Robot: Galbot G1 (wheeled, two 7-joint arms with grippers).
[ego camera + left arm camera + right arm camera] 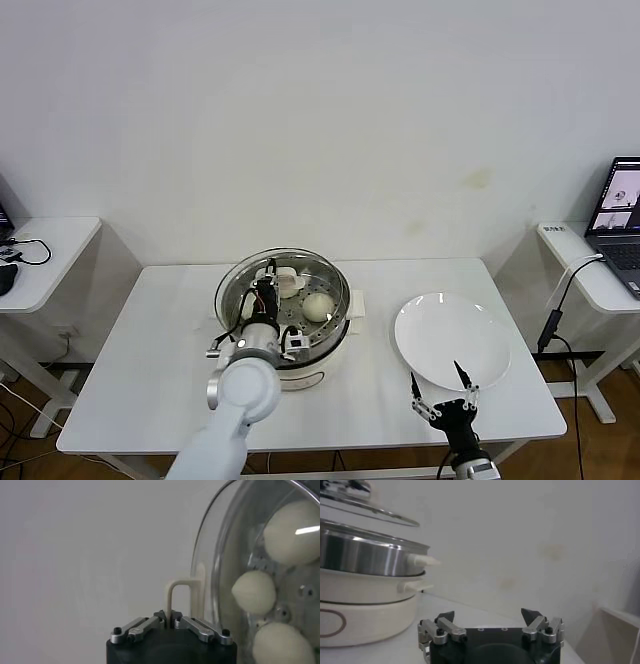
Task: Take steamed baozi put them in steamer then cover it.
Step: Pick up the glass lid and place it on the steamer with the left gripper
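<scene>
Cream handle (175,597) of the glass lid (283,290) is pinched in my left gripper (168,617), lid hovering just above the steamer (290,350). Steamed baozi (317,306) sit inside on its tray. No readable writing. My right gripper (442,393), jaws spread, waits by the white plate (452,340), well apart from the steamer.

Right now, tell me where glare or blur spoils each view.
Head view: even light, lid reflections barely veil the buns. Left wrist view: a bright streak glares on the top bun; left pincer sharp. Right wrist view: steamer soft, wall washed out.
</scene>
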